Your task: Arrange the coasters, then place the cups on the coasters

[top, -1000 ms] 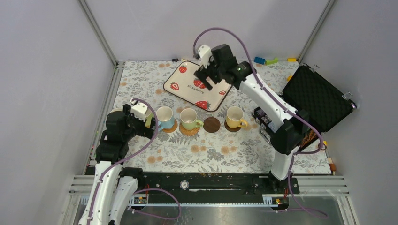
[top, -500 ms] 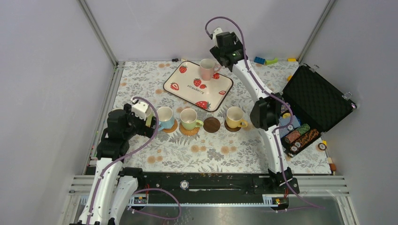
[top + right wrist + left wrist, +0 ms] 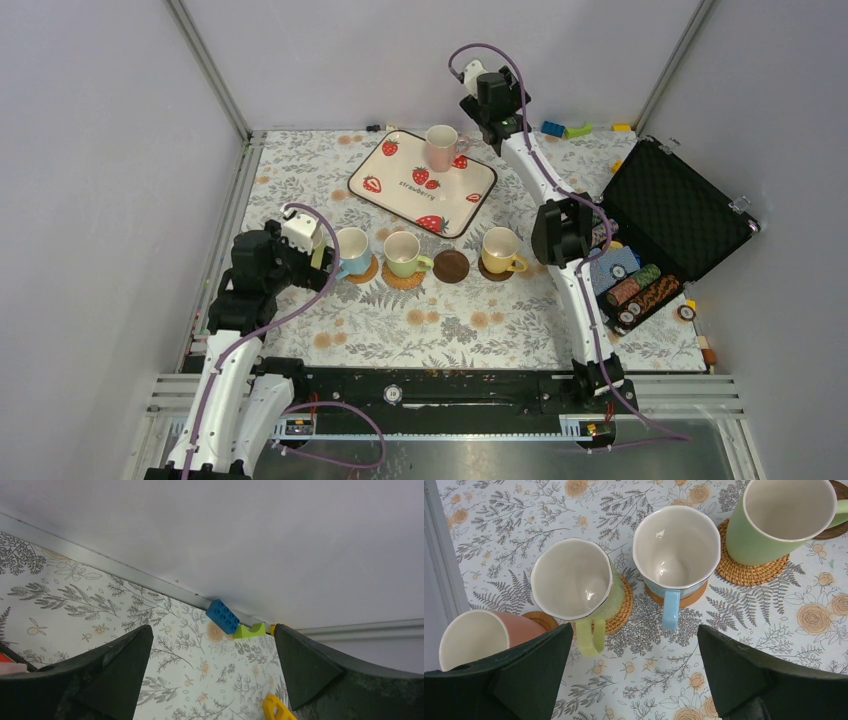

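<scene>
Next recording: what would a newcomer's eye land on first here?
A line of pastel mugs on coasters runs across the middle of the floral table, broken by one bare dark brown coaster between the green and yellow ones. A lone pink mug stands on the strawberry tray at the far side, and the right arm stretches up toward the back wall, its tool open.

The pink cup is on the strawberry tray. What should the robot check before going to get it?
1. Pink cup upright on the tray: ok.
2. Right gripper open and empty: ok.
3. Right gripper aimed at the cup: not ok, it faces the back wall.
4. Brown coaster between green cup and yellow cup bare: ok.
5. Left gripper away from the tray: ok.
</scene>
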